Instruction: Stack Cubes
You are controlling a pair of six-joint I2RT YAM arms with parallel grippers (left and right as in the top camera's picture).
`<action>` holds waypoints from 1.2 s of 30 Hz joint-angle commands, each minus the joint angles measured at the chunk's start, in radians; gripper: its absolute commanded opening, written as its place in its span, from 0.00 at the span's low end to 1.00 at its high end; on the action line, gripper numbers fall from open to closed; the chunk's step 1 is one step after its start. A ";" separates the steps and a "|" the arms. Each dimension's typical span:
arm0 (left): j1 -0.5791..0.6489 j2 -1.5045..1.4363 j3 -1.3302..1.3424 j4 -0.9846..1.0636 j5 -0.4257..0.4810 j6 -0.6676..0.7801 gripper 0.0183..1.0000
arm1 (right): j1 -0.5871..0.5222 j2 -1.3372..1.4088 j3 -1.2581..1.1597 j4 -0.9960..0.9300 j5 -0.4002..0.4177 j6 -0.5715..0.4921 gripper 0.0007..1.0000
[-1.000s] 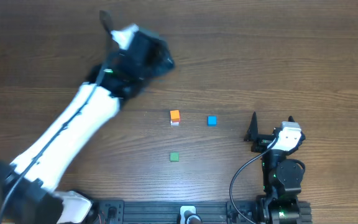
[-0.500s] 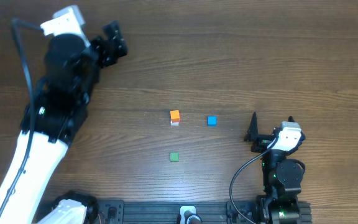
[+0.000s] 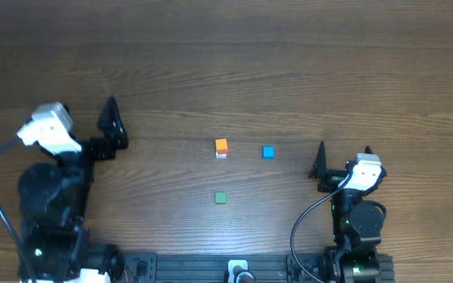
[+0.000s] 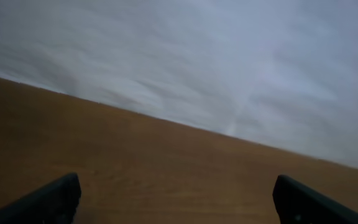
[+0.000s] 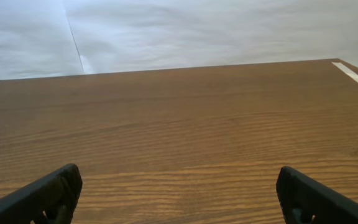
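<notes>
Orange small cube [image 3: 222, 145] rests on the small white cube [image 3: 222, 156] (small blue cube [image 3: 268, 152] and small green cube [image 3: 220, 198] wait apart, unstacked) while the left gripper [image 4: 179, 199], spread and empty, has swung back to its own side.

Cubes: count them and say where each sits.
4. The orange cube sits on a mostly hidden white cube; blue cube to its right; green cube below them in the top view.

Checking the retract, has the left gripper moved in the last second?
Yes. The left gripper pulled back toward its base, from beyond the orange cube to about level with it, far to its left.
</notes>
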 commanded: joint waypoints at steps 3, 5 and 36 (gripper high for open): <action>0.006 -0.221 -0.230 0.077 0.092 0.191 1.00 | -0.007 -0.006 -0.007 -0.001 -0.008 0.002 0.99; 0.007 -0.296 -0.307 0.099 0.108 0.238 1.00 | -0.007 -0.006 -0.007 -0.001 -0.008 0.002 0.99; 0.073 -0.509 -0.499 -0.017 0.112 0.241 1.00 | -0.007 -0.006 -0.007 -0.001 -0.008 0.002 0.99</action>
